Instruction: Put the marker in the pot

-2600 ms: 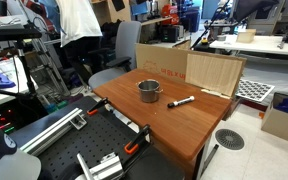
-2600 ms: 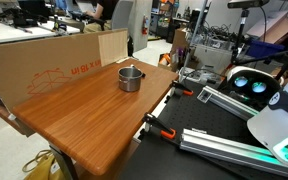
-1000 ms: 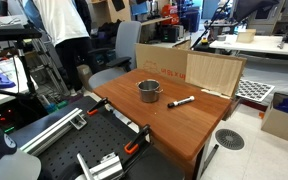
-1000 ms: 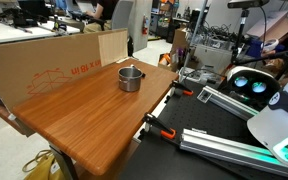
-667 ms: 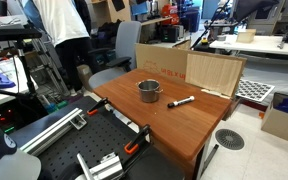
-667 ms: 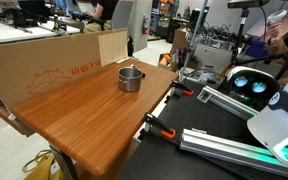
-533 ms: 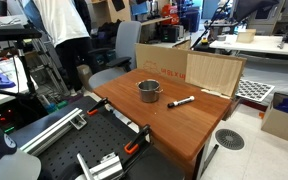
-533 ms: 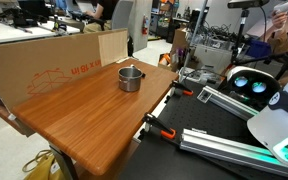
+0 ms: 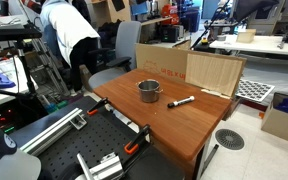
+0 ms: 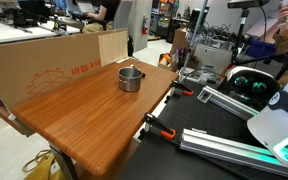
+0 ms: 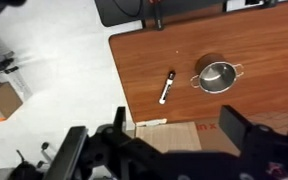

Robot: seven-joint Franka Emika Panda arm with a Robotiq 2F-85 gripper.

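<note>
The small silver-grey pot point(image 9: 149, 91) stands on the wooden table point(image 9: 174, 125); it also shows in an exterior view point(image 10: 131, 78) and in the wrist view point(image 11: 217, 77). The black marker point(image 9: 181, 102) with a whitish end lies on the table beside the pot, apart from it, and shows in the wrist view point(image 11: 168, 87). It is mostly hidden in the exterior view that shows the table's long side. My gripper point(image 11: 174, 140) is open and empty, high above the table.
Cardboard panels point(image 9: 184, 68) stand along the table's back edge, also seen in an exterior view point(image 10: 44, 65). Clamps point(image 10: 162, 130) grip the edge of the black board beside the table. A person point(image 9: 69, 35) bends over by the shelves. A box point(image 9: 284, 118) sits on the floor.
The person in the background has bent forward. Another person's arm has shifted at the far edge. The pot, the marker and the table have not moved.
</note>
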